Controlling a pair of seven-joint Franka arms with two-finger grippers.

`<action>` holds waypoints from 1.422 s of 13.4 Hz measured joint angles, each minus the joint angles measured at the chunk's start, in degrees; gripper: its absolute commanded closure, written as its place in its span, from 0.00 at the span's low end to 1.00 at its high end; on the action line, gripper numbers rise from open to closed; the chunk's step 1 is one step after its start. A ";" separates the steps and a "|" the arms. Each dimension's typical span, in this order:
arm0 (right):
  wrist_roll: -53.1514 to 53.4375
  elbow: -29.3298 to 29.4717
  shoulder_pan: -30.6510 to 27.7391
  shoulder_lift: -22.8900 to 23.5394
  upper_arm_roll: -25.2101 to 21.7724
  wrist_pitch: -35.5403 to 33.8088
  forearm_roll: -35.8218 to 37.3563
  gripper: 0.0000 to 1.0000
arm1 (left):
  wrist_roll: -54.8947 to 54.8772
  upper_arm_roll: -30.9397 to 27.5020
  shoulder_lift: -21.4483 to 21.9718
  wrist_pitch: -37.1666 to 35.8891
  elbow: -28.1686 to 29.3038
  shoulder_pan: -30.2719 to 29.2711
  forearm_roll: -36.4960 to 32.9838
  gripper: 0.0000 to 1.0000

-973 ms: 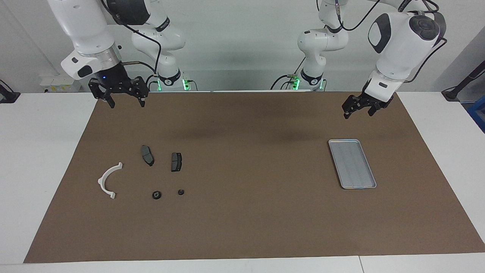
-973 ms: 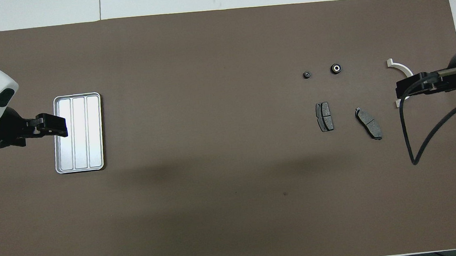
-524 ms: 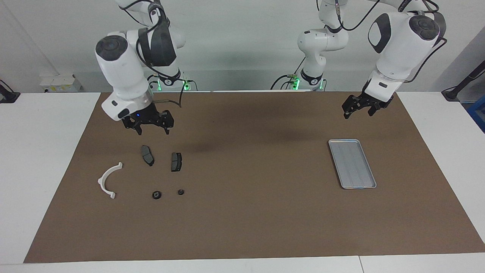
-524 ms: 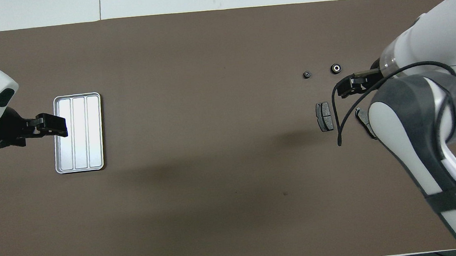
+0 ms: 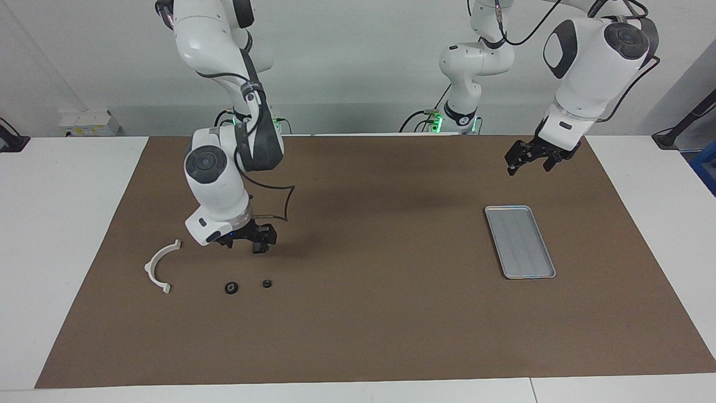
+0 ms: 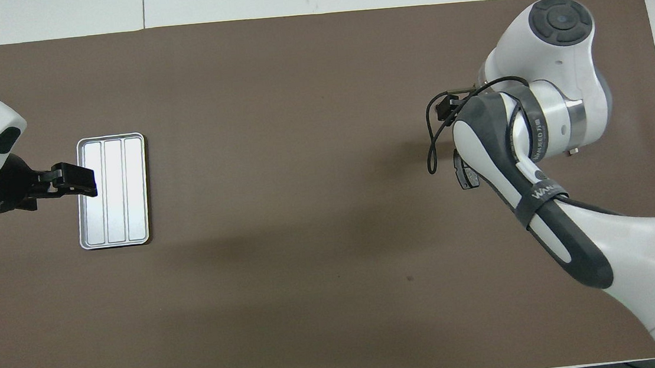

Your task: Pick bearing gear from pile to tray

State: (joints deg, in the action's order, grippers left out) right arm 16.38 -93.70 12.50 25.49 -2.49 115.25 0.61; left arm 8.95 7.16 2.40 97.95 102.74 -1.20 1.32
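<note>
At the right arm's end of the desk, the right hand (image 5: pixel 249 239) hangs low over the two dark grey brake-pad plates (image 6: pixel 464 173), fingers spread wide, holding nothing. A second ago it was high near its base; it has since swept down. The two small black round bearing pieces (image 5: pixel 231 287) lie just farther out, beside the white curved plastic bracket (image 5: pixel 159 265). It should centre over one piece before descending. The left hand (image 5: pixel 527 159) waits wide open over the brown mat near the empty ribbed silver metal tray (image 5: pixel 520 242).
</note>
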 measured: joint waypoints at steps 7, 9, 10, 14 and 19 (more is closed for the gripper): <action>6.89 9.59 1.37 13.18 -0.08 5.47 2.75 0.04 | 0.00 0.00 0.00 0.00 0.00 0.00 0.00 0.00; 7.18 9.90 1.42 13.33 -0.08 6.10 2.76 0.13 | 0.00 0.00 0.00 0.00 0.00 0.00 0.00 0.00; 7.68 10.07 1.42 13.33 -0.08 6.18 2.76 0.21 | 0.00 0.00 0.00 0.00 0.00 0.00 0.00 0.00; 8.99 10.30 1.42 13.33 -0.07 6.19 2.75 0.43 | 0.00 0.00 0.00 0.00 0.00 0.00 0.00 0.00; 10.02 10.66 1.34 13.28 -0.07 6.21 2.70 1.00 | 0.00 0.00 0.00 0.00 0.00 0.00 0.00 0.00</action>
State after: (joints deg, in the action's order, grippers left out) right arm 26.40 -83.04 13.85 38.78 -2.56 121.46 3.32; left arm 8.95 7.16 2.40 97.95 102.74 -1.20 1.32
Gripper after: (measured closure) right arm 0.630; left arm 0.000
